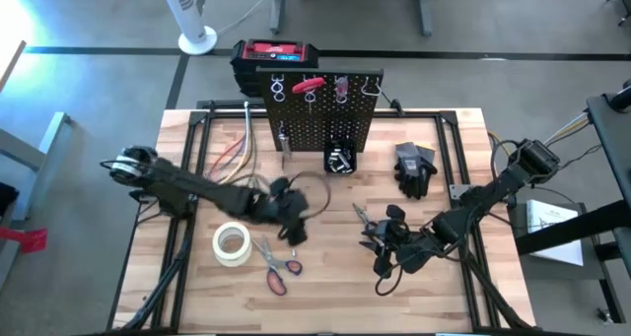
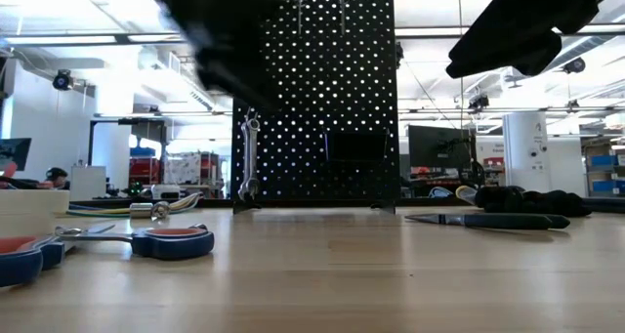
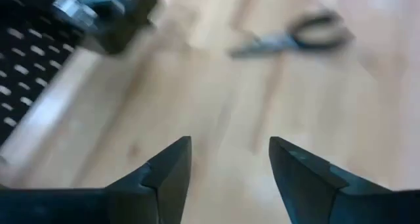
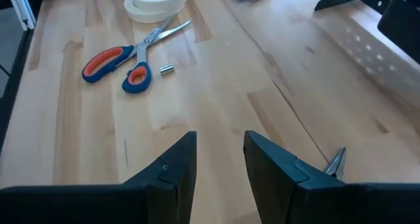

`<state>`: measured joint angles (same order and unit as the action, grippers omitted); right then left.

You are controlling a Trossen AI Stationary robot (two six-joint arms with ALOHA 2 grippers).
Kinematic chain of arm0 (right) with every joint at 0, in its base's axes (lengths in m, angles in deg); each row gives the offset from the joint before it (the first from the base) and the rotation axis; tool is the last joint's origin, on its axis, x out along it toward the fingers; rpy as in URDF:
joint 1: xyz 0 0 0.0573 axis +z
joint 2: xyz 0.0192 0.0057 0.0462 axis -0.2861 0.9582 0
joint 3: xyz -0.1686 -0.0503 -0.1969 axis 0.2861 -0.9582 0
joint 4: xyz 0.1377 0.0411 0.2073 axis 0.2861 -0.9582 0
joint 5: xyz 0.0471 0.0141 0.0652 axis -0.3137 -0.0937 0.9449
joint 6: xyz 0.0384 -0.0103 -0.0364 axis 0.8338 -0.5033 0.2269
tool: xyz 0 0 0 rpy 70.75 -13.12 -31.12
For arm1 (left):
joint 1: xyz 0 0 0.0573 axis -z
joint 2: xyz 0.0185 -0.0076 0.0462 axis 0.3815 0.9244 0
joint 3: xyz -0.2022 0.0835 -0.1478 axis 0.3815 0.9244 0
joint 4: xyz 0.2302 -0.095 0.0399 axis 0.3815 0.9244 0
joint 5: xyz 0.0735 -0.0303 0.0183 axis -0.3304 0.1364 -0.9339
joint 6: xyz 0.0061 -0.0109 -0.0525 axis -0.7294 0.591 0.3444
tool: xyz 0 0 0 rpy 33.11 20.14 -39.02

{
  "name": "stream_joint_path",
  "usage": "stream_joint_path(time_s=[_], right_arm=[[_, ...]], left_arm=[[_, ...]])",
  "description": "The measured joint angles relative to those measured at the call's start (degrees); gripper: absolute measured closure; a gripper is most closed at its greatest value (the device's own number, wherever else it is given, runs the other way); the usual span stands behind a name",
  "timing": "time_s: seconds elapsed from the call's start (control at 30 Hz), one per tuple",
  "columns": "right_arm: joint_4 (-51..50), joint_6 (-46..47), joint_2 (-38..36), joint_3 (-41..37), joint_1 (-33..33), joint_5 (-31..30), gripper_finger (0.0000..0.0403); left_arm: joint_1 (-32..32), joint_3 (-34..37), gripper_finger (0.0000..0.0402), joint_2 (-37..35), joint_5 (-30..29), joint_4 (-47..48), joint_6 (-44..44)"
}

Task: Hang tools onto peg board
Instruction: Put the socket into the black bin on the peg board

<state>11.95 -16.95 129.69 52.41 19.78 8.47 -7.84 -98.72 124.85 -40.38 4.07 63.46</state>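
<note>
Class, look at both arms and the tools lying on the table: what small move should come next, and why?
Probably the right gripper should ease down toward the pliers just beside it. Its fingers stand apart and hold nothing, and the pliers lie flat on the table, not yet on the peg board. The left gripper, open and empty, could take the scissors.

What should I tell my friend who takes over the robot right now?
Left gripper: open, empty, above the wooden table in front of the black perforated peg board.
Right gripper: open, empty, over the table's right half.
Done: a silver wrench and a red-handled tool hang on the board.
Left: red-and-blue-handled scissors beside the white tape roll, a small silver bit, and black-handled pliers near the black glove lie on the table.
</note>
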Motion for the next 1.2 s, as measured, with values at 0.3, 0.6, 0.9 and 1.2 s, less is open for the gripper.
stream_joint_path(time_s=[0.3,0.6,0.9,1.2], right_arm=[[0.0,-3.3,-0.4,0.0,-1.5,0.0,0.0288],[0.4,-2.0,-0.5,0.0,-1.6,0.0,0.0287],[0.4,-0.8,-0.5,0.0,-1.6,0.0,0.0288],[0.4,-0.4,-0.5,0.0,-1.6,0.2,0.0294]], left_arm=[[9.7,13.6,0.0240,-2.0,1.0,-7.8,1.9],[13.2,18.2,0.0218,0.3,0.6,-19.1,4.5],[15.6,18.2,0.0179,6.1,3.0,-25.1,4.4],[15.6,16.4,0.0173,11.2,2.2,-26.6,6.0]])
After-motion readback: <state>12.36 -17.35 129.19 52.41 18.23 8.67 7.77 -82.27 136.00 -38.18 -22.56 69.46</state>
